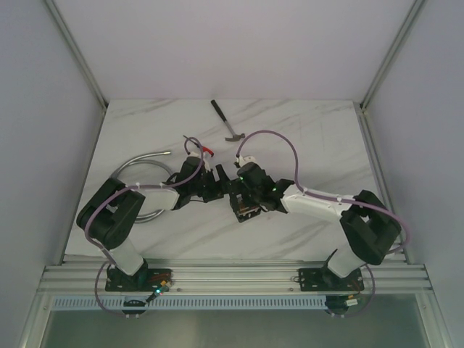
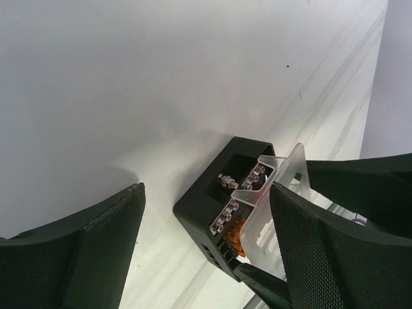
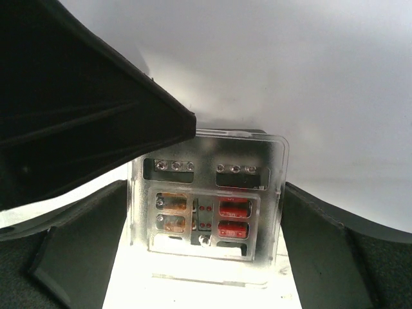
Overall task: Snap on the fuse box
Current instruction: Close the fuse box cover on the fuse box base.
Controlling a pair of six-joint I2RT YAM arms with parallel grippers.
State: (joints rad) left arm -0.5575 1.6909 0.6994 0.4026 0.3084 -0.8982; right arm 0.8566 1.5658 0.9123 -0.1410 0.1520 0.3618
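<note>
The fuse box (image 1: 244,211) lies near the middle of the marble-veined counter (image 1: 326,145), in its nearer half, where both arms meet. Open surface stretches round it toward the back wall and both side edges. A hammer (image 1: 229,123) lies well apart near the far edge, and a curved metal hose (image 1: 142,161) lies by the left arm. An aluminium rail (image 1: 232,279) runs along the near edge.

The overhead view hides the box's face under the arms; the wrist views show it. From the right wrist, a clear plastic cover (image 3: 273,161) lies over the black body, with red fuses (image 3: 234,209), amber ones (image 3: 170,203) and rows of small bright screws (image 3: 175,166) behind it. The right end effector (image 3: 206,185) stands wide, with the box between its fingers; whether they touch its sides I cannot tell.

The left wrist view shows the box's dark, smooth side wall and the cover's raised edge. The left end effector (image 2: 207,188) is spread wide. One mesh-textured finger (image 2: 335,244) is against the cover, the other well apart over bare counter.
</note>
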